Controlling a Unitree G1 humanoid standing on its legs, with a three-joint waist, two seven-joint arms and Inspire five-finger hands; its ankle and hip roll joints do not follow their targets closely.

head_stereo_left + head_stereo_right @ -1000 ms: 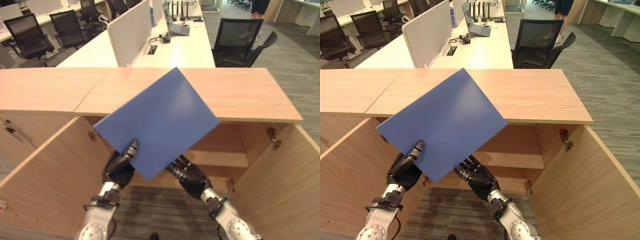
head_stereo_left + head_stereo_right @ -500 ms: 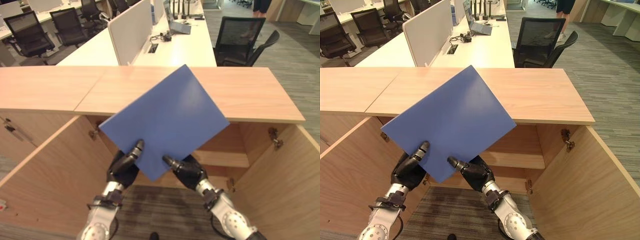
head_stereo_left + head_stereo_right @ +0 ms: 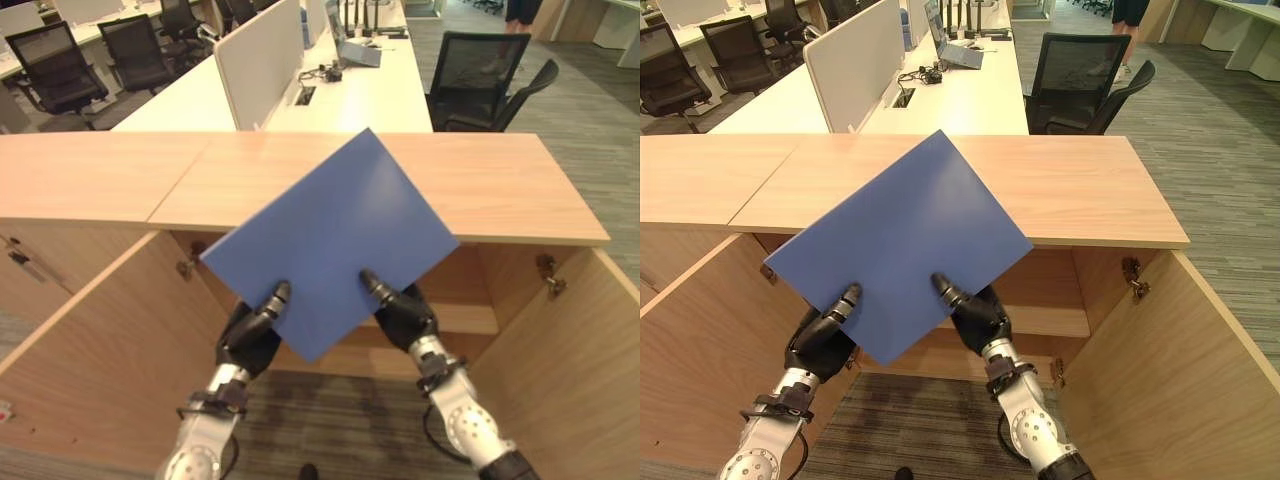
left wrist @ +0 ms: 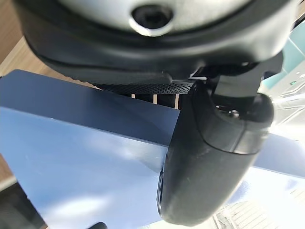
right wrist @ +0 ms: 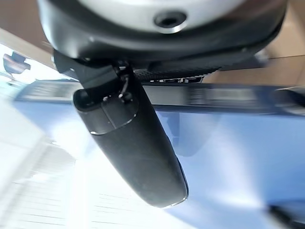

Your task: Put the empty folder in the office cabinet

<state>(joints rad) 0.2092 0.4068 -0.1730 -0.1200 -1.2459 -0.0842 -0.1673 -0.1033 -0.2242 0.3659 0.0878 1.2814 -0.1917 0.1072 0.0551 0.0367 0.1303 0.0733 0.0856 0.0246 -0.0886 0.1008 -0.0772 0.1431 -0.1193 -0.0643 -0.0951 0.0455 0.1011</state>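
Caught mid-carry, basically: blue folder [image 3: 335, 240] held up in the air in front of the open office cabinet [image 3: 470, 180], pinched along its near-left edge by the left hand alone. Left hand [image 3: 250, 335] clamped on the near-left edge, thumb lying flat on the top face, rest of the fingers tucked under the sheet. Right hand [image 3: 398, 310] still open around the near-right edge, thumb on top, fingers beneath. Wrist views backed that up, left thumb pressed down on blue, right thumb only over it. Folder tilted corner-up, its far corner hanging over the cabinet's wooden top [image 3: 1080, 190], well above and beyond both hands, so definitely not inside yet. Both doors swung wide, left door [image 3: 95, 340] and right door [image 3: 585, 350] flanking the arms, with the inner shelf [image 3: 455, 318] just past the right hand and lower than the folder. Looked like the transport step, about halfway at a guess. Next move probably needed a drop and a flattening of the folder so the leading edge clears the underside of the top panel, then a push forward into the opening past the hands. Biggest risk: catching that raised corner on the cabinet's front lip. White desk [image 3: 370, 95] and office chairs [image 3: 480, 80] way off beyond, not involved.
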